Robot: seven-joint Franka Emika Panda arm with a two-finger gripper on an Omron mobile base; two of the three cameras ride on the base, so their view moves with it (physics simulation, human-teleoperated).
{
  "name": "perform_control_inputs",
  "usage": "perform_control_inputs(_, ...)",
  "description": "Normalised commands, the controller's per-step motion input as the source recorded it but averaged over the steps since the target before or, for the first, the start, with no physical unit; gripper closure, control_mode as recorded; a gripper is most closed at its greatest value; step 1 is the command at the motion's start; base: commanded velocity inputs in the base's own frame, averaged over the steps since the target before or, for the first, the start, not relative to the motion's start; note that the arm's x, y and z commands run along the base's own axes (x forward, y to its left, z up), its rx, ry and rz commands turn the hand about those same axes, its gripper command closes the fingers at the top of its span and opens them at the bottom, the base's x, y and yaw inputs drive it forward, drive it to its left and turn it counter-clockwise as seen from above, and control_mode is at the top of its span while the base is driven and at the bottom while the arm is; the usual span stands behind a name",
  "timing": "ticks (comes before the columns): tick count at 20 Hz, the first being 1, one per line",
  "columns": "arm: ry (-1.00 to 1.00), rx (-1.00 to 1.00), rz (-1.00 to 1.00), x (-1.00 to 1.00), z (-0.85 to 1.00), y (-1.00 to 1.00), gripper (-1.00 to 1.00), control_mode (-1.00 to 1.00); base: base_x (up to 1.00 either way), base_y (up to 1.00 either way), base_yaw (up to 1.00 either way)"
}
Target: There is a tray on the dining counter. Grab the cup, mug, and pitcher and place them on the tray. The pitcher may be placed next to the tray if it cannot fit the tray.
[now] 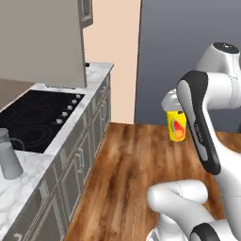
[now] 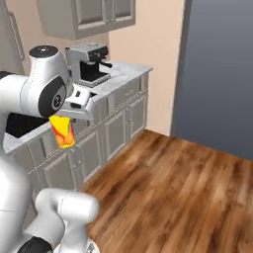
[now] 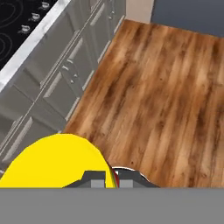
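Observation:
My gripper (image 1: 176,114) is shut on the rim of the yellow cup (image 1: 177,127) with its red-orange design, and holds it upright in the air above the wooden floor. In the right base view the cup (image 2: 63,131) hangs under the gripper (image 2: 61,119), in front of the cabinet fronts. From the hand view, the cup's yellow body (image 3: 52,162) lies beside the gripper (image 3: 112,177). The grey pitcher (image 1: 9,157) stands on the marble counter at the far left, beside the cooktop and well away from the gripper. The tray, the mug and the dining counter are out of view.
A black cooktop (image 1: 37,117) is set into the marble counter (image 1: 28,181) above grey cabinets (image 1: 80,160). A coffee machine (image 2: 90,62) stands at the counter's far end. Wooden floor (image 2: 173,188) stretches to the right, up to a dark grey wall (image 2: 217,74).

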Motion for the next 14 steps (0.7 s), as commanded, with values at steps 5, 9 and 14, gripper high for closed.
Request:
perform_control_inputs(5, 0.0, 0.0, 0.0, 0.0, 0.0, 0.0, 1.0, 1.0, -0.19, 0.0, -0.73)
perform_control_inputs(9, 0.0, 0.0, 0.0, 0.0, 0.0, 0.0, 1.0, 1.0, -0.18, 0.0, -0.72)
perform_control_inputs(14, 0.0, 0.0, 0.0, 0.0, 0.0, 0.0, 1.0, 1.0, -0.15, 0.0, -0.72)
